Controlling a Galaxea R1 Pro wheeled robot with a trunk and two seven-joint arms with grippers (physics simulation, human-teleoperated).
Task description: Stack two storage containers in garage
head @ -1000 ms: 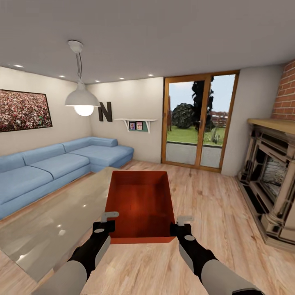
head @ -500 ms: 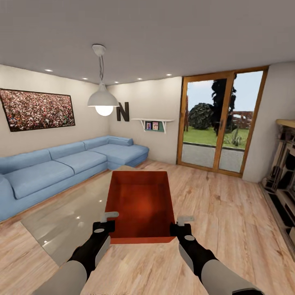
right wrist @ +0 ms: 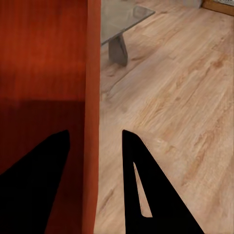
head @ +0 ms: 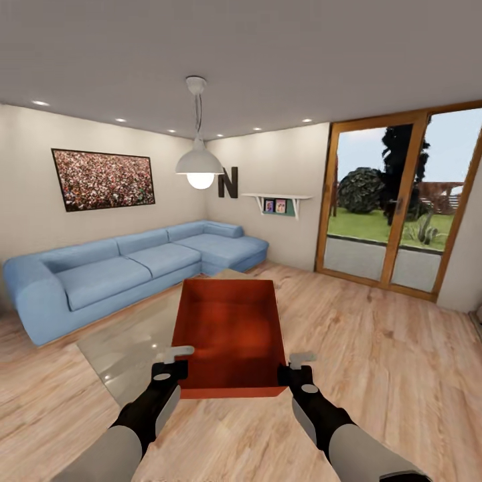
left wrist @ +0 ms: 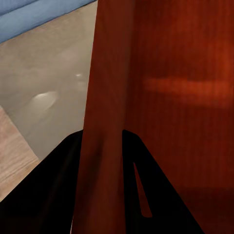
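Smooth orange-red plastic bin (head: 227, 335) above pale wood-plank floor (head: 375, 361).
Glossy glass table (head: 134, 335) reflects light; sofa (head: 134, 264) in matt blue cloth.

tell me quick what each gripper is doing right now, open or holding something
left gripper: shut on the left wall of the storage container.
right gripper: shut on the container's right wall.

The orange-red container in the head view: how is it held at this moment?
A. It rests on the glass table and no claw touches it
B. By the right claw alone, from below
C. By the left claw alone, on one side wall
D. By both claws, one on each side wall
D: the container sits between the left claw and the right claw; each wrist view shows fingers astride a side wall.
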